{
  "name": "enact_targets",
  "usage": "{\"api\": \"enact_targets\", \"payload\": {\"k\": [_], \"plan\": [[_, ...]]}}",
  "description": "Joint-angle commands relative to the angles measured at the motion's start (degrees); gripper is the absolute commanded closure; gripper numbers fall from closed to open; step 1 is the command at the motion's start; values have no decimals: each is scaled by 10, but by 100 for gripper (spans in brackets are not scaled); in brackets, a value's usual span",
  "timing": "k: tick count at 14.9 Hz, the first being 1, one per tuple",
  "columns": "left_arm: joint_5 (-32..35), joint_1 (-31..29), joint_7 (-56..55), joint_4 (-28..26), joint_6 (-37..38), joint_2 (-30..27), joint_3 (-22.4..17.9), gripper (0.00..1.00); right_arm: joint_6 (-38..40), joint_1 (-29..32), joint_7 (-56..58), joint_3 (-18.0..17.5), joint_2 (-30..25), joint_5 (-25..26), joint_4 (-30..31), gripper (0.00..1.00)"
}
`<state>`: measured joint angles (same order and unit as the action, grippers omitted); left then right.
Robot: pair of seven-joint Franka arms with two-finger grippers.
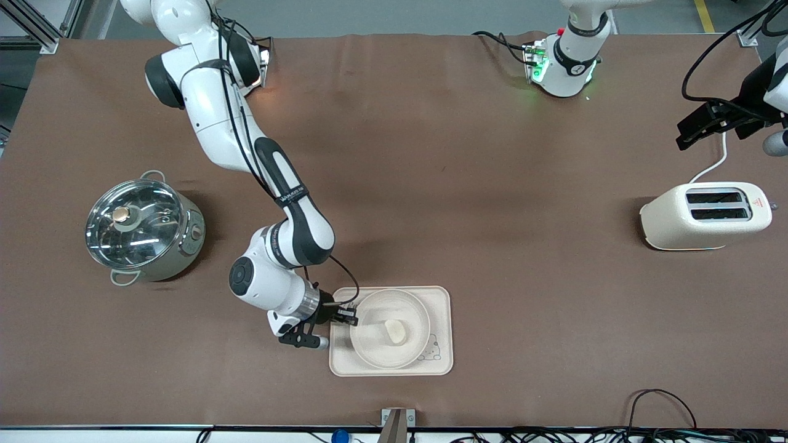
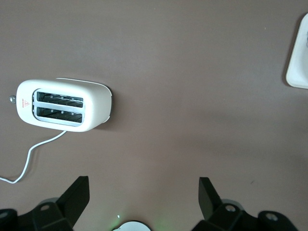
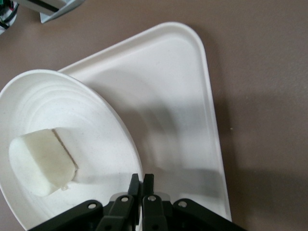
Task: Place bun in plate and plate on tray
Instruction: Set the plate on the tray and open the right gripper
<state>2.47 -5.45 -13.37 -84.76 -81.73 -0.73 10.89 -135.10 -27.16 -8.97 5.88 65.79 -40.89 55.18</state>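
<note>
The bun point(image 1: 397, 332) lies in the round plate point(image 1: 369, 347), and the plate is over the rectangular tray point(image 1: 440, 301). My right gripper point(image 1: 352, 315) is shut on the plate's rim at the edge toward the right arm's end of the table. In the right wrist view the fingers point(image 3: 142, 179) pinch the rim, the bun point(image 3: 43, 161) rests in the plate point(image 3: 57, 96), and the plate casts a shadow on the tray point(image 3: 183, 96). I cannot tell whether the plate rests flat on the tray. My left gripper point(image 1: 695, 129) is open and empty, waiting above the table by the toaster; its jaws point(image 2: 143, 185) stand wide apart.
A cream toaster point(image 1: 705, 215) with its cord stands at the left arm's end of the table; it also shows in the left wrist view point(image 2: 62, 105). A steel pot with a glass lid point(image 1: 141, 227) stands at the right arm's end. A tray corner point(image 2: 298, 62) shows in the left wrist view.
</note>
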Motion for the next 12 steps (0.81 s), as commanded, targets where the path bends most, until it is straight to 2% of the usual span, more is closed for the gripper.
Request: {"api": "enact_targets", "payload": {"k": [1,10,11,12], "plan": [[-14,-7,13,-65,-37,-47,0,0,14,7,-6,-7,4,-2,-10,98],[-15,-7,13,-77,-65,-46,5,0,64,18,-8,0,3,34,-8,100],[-15,-4,13,-78,-65,-45,5,0,70,15,-9,8,2,34,-8,98],[-14,-4,13,-75,-65,-39,6,0,72,14,-10,11,2,35,-8,86]]}}
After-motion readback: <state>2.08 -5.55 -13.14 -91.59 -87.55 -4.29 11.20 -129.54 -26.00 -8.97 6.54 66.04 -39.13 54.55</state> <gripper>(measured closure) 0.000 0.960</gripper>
